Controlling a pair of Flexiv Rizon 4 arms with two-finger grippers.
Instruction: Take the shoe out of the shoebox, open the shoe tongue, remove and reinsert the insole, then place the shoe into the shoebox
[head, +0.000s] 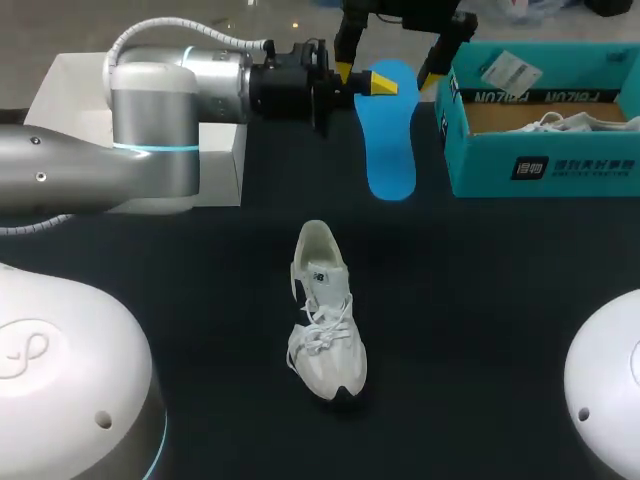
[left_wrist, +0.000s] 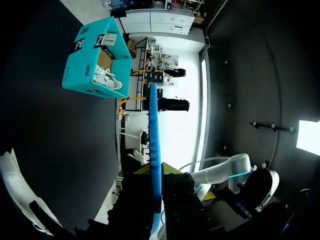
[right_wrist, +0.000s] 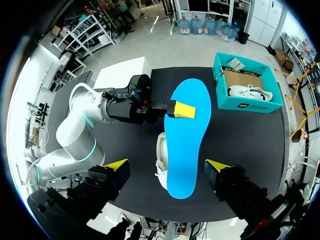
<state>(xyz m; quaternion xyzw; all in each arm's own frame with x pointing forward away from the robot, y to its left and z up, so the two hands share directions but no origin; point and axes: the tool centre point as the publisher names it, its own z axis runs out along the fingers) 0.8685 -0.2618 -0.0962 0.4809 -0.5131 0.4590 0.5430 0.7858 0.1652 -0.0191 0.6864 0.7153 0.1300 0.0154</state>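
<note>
My left gripper (head: 380, 86) is shut on the forefoot end of a blue insole (head: 390, 135) and holds it in the air at the back of the table. From its own wrist view the insole (left_wrist: 154, 135) shows edge-on, running ahead between the fingers. My right gripper (head: 386, 72) hangs above with its jaws wide open, and the insole (right_wrist: 184, 140) lies between its yellow fingertips (right_wrist: 117, 164) without touching them. The white shoe (head: 325, 310) rests on the black table, toe toward the front, clear of the insole (right_wrist: 161, 150).
A teal shoebox (head: 545, 165) stands at the back right with a second white shoe (head: 575, 122) inside. A white box (head: 70, 90) sits at the back left, behind my left arm. White robot bases (head: 60, 370) fill both front corners.
</note>
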